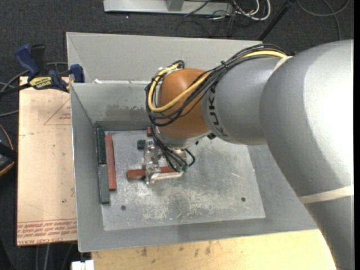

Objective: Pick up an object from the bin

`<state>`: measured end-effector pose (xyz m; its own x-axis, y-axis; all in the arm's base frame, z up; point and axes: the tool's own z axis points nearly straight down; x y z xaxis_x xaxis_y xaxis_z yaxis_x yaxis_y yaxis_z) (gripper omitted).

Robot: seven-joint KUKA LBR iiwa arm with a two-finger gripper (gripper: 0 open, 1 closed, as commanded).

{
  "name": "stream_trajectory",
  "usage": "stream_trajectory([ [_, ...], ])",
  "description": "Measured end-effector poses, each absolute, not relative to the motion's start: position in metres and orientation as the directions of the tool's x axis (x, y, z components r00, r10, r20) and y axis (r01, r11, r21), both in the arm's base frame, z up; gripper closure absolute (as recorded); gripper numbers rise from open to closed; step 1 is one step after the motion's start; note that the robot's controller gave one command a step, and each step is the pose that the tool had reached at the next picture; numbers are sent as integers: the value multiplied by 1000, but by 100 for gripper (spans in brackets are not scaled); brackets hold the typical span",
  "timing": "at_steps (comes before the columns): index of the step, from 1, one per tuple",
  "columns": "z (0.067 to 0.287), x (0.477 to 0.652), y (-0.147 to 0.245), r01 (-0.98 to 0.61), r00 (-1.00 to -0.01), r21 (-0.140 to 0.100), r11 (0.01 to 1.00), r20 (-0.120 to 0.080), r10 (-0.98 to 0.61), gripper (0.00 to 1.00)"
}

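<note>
The KUKA arm [264, 100] sweeps into the grey bin [216, 198] from 3 o'clock, its broad silver body covering the bin's right side and upper right corner. The orange wrist cover [180, 108], looped with yellow and black cables [160, 91], hangs above the back half of the floor. Below it the wrist points steeply down. The gripper [153, 176] sits low over the floor, just off centre toward 9 o'clock.

A small red-brown block [135, 174] lies flat on the floor at the gripper's 9 o'clock, touching or almost touching its tip. Whether the gripper is open or closed, and whether it has hold of the block, cannot be told from this angle.

Along the wall at 9 o'clock, three bars lie close together, running from 12 to 6 o'clock. Two dark green bars [102, 167], end to end, are against the wall and the red-brown bar [111, 162] is just inside them. All are well apart from the gripper. A scrap of something red [149, 131] peeks out at the wrist's 9 o'clock edge, too hidden to name.
</note>
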<state>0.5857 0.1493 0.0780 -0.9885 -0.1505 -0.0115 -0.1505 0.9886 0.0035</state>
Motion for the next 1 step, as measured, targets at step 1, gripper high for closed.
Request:
stream_trajectory([
  [1, 225, 584, 139, -144, -989, 1, 990, -6, -144, 100],
])
